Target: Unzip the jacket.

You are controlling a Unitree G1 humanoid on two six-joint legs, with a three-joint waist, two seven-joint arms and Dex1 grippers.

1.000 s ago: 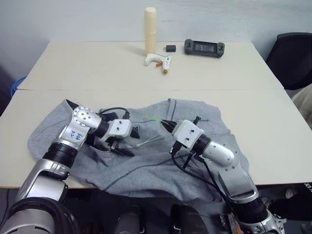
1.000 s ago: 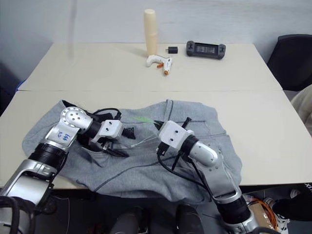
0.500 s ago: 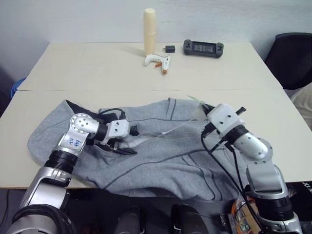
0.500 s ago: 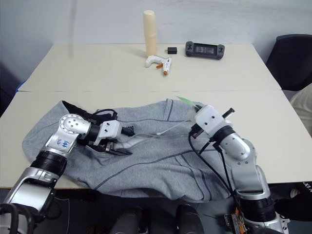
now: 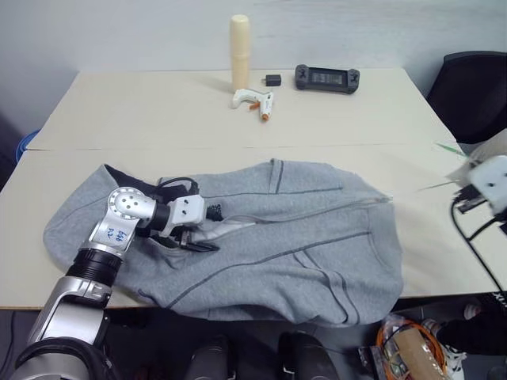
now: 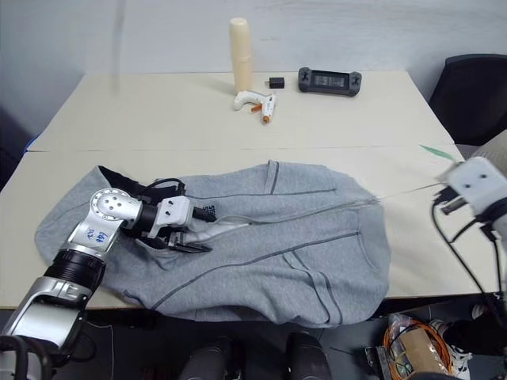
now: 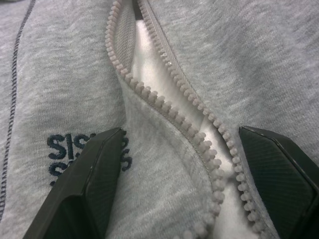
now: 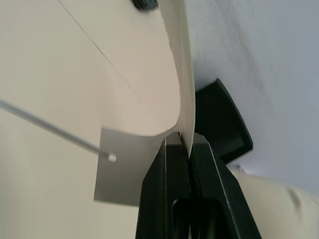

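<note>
On the beige surface (image 5: 333,119) I see the grey jacket (image 5: 301,253) spread flat at the near edge. My left end effector (image 7: 184,189) rests on it, jaws wide astride the parted zipper (image 7: 164,109). My right end effector (image 8: 183,142), out at the right, is pinched tight on the hang tag (image 8: 124,174).

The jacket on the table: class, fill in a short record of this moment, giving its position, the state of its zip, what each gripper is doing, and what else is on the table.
jacket: light grey fleece, lying flat across the near table edge
zip: teeth parted near the left gripper, pale lining showing between them
logo: dark blue stitched lettering beside the zip
left gripper: open, fingers either side of the parted zip
right gripper: shut on hang tag, out at the table's right
far side of the table: cream bottle, black controller, white tool
</note>
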